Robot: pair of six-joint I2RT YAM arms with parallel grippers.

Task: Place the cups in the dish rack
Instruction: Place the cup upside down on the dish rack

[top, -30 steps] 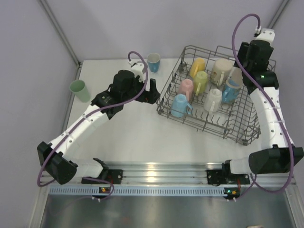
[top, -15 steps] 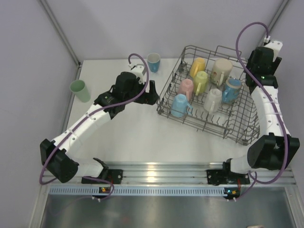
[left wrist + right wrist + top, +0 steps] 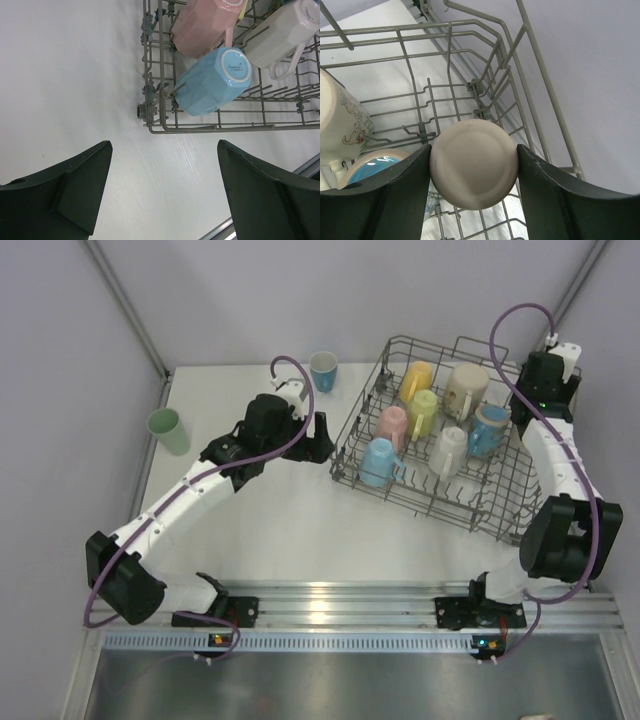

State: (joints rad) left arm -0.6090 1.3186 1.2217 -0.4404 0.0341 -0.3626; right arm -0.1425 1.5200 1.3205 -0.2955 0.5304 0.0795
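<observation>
The grey wire dish rack (image 3: 500, 502) sits at the right of the table and holds several cups: yellow (image 3: 415, 378), lime (image 3: 422, 412), pink (image 3: 393, 425), light blue (image 3: 378, 462), white (image 3: 448, 450), cream (image 3: 464, 388) and blue (image 3: 486, 430). My right gripper (image 3: 473, 148) is shut on a beige cup (image 3: 473, 165), bottom toward the camera, above the rack's far right corner (image 3: 485, 90). My left gripper (image 3: 164, 145) hangs open and empty over the table just left of the rack's corner (image 3: 150, 112). A blue-lined cup (image 3: 323, 370) and a mint green cup (image 3: 168, 431) stand outside the rack.
The rack's raised looped side wires (image 3: 540, 75) stand close to the right gripper, with the purple wall behind. The metal rail (image 3: 330, 600) runs along the table's near edge. The light blue cup (image 3: 212, 82) lies on tines near the left gripper.
My right gripper has lowered the beige cup near the rack's far right corner. The left arm has barely moved.
</observation>
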